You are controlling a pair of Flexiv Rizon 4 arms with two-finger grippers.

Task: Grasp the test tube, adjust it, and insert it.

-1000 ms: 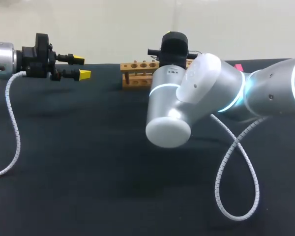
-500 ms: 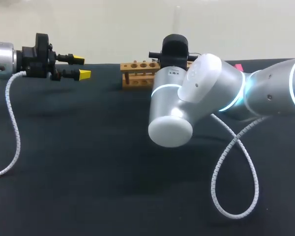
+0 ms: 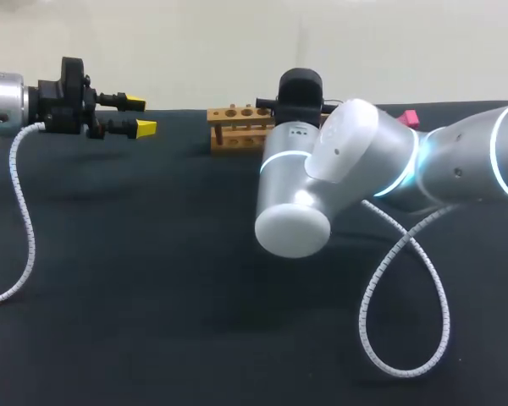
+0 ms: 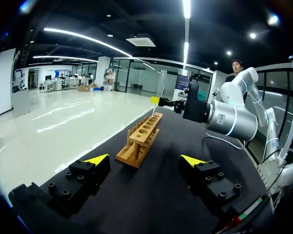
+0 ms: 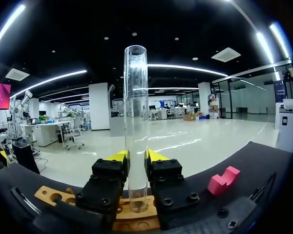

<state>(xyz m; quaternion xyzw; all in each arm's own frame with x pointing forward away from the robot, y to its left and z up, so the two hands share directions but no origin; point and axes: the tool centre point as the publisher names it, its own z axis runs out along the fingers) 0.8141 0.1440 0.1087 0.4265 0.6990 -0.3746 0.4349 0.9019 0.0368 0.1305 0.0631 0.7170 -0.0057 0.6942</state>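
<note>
A clear glass test tube stands upright between the fingers of my right gripper, which is shut on its lower part. The tube's rounded end hangs just above the wooden rack, over its row of holes. In the head view my right arm covers that gripper; only its black wrist shows in front of the rack. My left gripper hovers open and empty at the far left, well away from the rack. From the left wrist, the rack lies ahead of the open left gripper, with my right gripper at its far end.
A small pink block lies on the black table beside the rack's right end, also seen as the pink block in the head view. A white coiled cable loops below my right arm, and another cable hangs under my left arm.
My right wrist has sunk a little toward the rack and its elbow has shifted slightly right, uncovering more of the pink block. The left arm has not moved.
</note>
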